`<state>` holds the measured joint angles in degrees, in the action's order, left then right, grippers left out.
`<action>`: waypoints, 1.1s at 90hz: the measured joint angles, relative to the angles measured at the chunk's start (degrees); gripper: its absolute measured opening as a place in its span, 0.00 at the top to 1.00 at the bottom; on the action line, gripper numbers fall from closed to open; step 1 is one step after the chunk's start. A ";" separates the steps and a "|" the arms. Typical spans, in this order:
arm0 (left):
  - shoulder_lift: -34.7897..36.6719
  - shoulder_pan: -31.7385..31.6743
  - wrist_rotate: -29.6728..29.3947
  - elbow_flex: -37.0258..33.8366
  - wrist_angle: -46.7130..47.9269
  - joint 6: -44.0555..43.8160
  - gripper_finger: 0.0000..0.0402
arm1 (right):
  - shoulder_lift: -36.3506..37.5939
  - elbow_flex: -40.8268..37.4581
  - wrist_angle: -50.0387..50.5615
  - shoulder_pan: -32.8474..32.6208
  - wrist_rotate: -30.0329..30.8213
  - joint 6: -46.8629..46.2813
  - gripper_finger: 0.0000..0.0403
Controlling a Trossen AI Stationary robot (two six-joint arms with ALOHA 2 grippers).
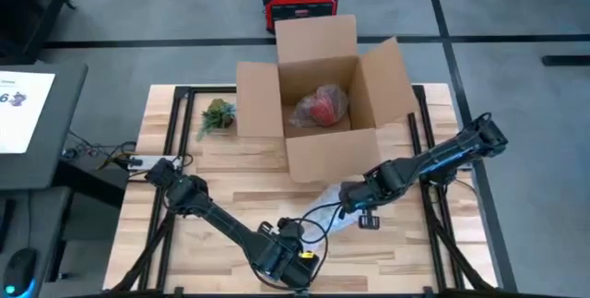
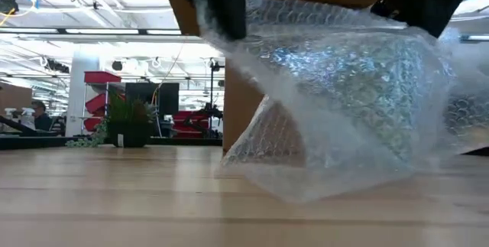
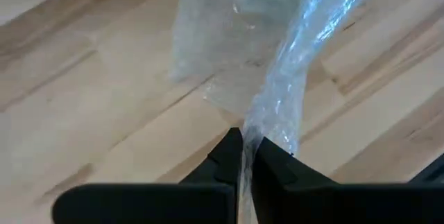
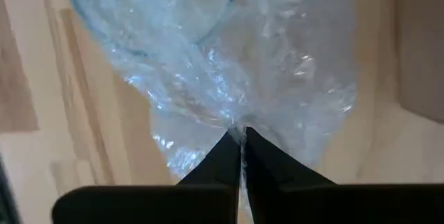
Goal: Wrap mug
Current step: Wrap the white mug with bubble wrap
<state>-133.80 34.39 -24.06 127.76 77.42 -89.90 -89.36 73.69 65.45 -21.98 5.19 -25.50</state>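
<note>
Currently on the wooden bench (image 1: 221, 164): one sheet of clear bubble wrap (image 1: 334, 208), lying just in front of an open cardboard box (image 1: 318, 104) and stretched between both arms near the bench's front edge. Left hand (image 1: 297, 247), near the front edge, fingers (image 3: 229, 158) pressed together on a gathered, twisted tail of the wrap. Right hand (image 1: 355, 201), just in front of the box's front wall, fingers (image 4: 225, 156) likewise closed on another pinch of the same sheet. Seen from bench height the wrap (image 2: 336, 94) is lifted at both gripped ends and sags to the wood in the middle, forming a loose pouch; the opposed pull looks meant to keep the sheet taut and folded around its load. Mug: not clearly identifiable; a rounded, pale blue rim shows faintly through the film in the right wrist view, probably the mug bundled inside, but this is a judgement. Inside the box, one red item already bundled in wrap (image 1: 321, 106), resting on the box floor. Also present: a small green plant (image 1: 217, 115) by the box's left flap, near the bench's back left corner, and a red case (image 1: 300, 1) on the floor beyond the bench's back edge.
</note>
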 joint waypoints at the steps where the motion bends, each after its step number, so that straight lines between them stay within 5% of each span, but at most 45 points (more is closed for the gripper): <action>1: 0.00 0.00 0.05 0.00 0.11 0.01 1.00 | 0.00 0.00 0.15 0.00 0.25 0.01 0.97; 28: 0.28 -0.01 2.65 0.00 -0.53 2.72 1.00 | 0.07 0.76 2.42 0.84 5.49 -0.05 0.80; 68: 0.28 -1.94 5.96 0.00 -1.49 6.34 1.00 | 6.99 5.83 13.67 0.95 2.35 -7.14 0.78; 99: 0.28 -2.38 6.30 0.00 -1.52 5.10 1.00 | 14.92 7.76 -2.55 -13.32 -8.59 -11.71 0.78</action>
<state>-133.51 32.01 -17.76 127.76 75.90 -84.80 -74.44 81.45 62.90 -35.29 -3.40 -37.21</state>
